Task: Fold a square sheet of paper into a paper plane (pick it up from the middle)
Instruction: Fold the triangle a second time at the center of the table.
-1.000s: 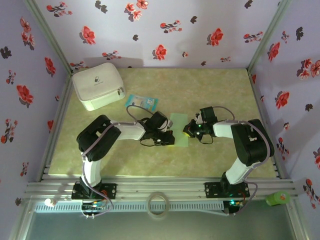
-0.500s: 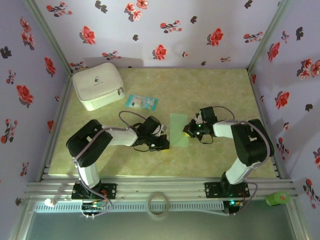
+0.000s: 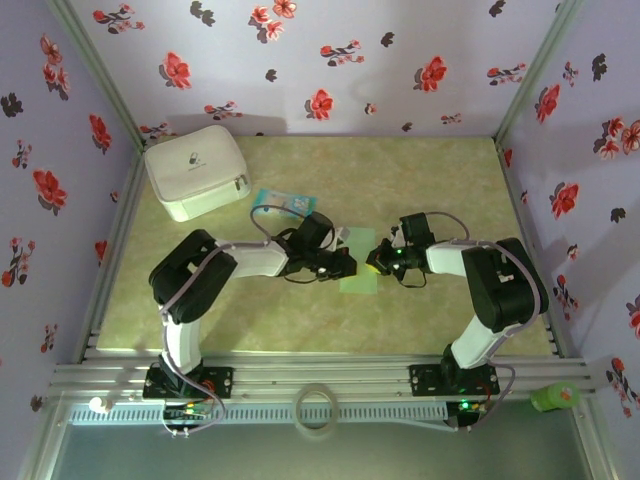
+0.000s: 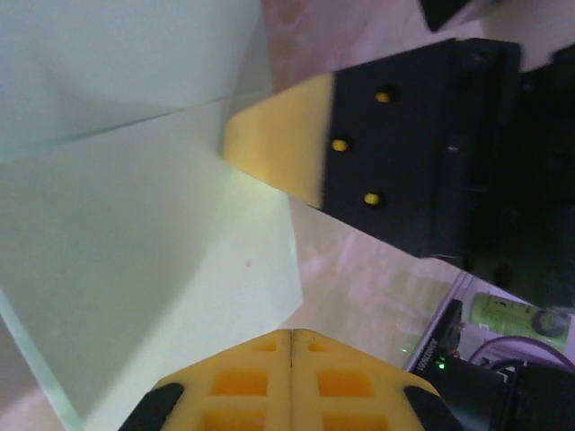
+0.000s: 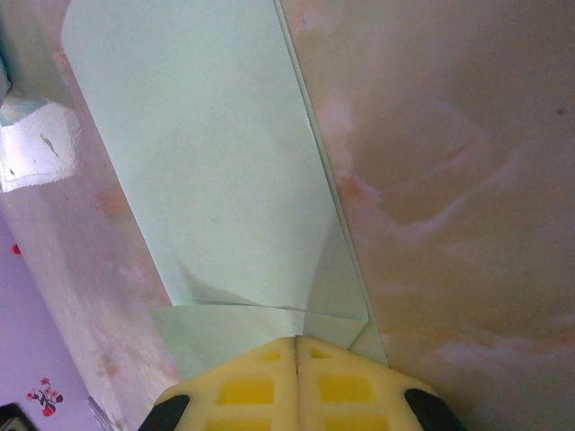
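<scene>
— Position of the thin pale mint-green sheet of paper, please?
— It lies flat on the beige marbled tabletop, folded to a narrow strip. It is well apart from the boxy white zipped pouch, on the side toward the arm bases and the right wall.
— And the pincers?
— Both meet at the paper, far from the pouch. The left gripper has its yellow fingers pressed together, with only a thin seam between them. The right gripper is closed the same way, at the middle of the paper's long right edge.
— Do they press on it?
— I cannot tell. The right edge of the sheet goes partly under the right fingertips and is hidden there.
— Anything else unclear?
— The small blue-and-white packet, between pouch and paper, is partly covered by the left arm.
</scene>
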{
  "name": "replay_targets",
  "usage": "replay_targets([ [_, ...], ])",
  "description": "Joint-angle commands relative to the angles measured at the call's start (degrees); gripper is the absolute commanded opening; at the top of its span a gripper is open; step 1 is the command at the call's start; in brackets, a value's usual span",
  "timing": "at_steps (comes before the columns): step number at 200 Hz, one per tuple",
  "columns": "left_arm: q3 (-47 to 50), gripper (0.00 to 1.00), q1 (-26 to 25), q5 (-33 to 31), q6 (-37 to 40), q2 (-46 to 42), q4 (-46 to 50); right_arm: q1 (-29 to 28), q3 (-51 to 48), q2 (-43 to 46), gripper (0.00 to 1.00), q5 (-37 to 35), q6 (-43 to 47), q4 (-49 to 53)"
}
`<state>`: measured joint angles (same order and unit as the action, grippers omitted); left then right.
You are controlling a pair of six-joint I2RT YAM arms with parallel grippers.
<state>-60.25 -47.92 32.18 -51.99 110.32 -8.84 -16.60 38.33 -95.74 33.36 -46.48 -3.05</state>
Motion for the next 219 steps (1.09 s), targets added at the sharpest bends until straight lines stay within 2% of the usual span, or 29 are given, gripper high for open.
replay_targets([
  [1, 1.64, 0.02, 0.46, 0.69, 1.11, 3.01, 3.72, 0.69, -0.52, -0.93, 0.00, -5.77, 1.24, 6.37],
  [55, 11.68, 0.02, 0.46, -0.28, -1.62, -0.90, -0.80, 0.68, 0.07, -0.89, 0.00, -6.33, 2.69, 8.32],
  [102, 14.77, 0.01, 0.45, -0.57, 0.21, -7.33, 1.38, 0.64, 0.51, -0.74, 0.00, -6.45, 2.88, 8.68],
  [142, 7.52, 0.01, 1.00, -4.25, 6.32, -10.86, 10.44, 0.57, 1.35, -0.03, 0.01, -4.10, 3.26, 8.04],
  [178, 0.02, 0.00, 3.15, -4.45, 8.16, -7.95, 11.08, 0.20, 5.51, 1.26, 0.06, -0.80, 4.27, 8.68],
  [219, -12.40, 0.02, 3.74, -2.66, 12.10, 0.00, 18.25, 0.12, 8.98, 5.64, 0.16, -6.46, 4.84, 14.92],
])
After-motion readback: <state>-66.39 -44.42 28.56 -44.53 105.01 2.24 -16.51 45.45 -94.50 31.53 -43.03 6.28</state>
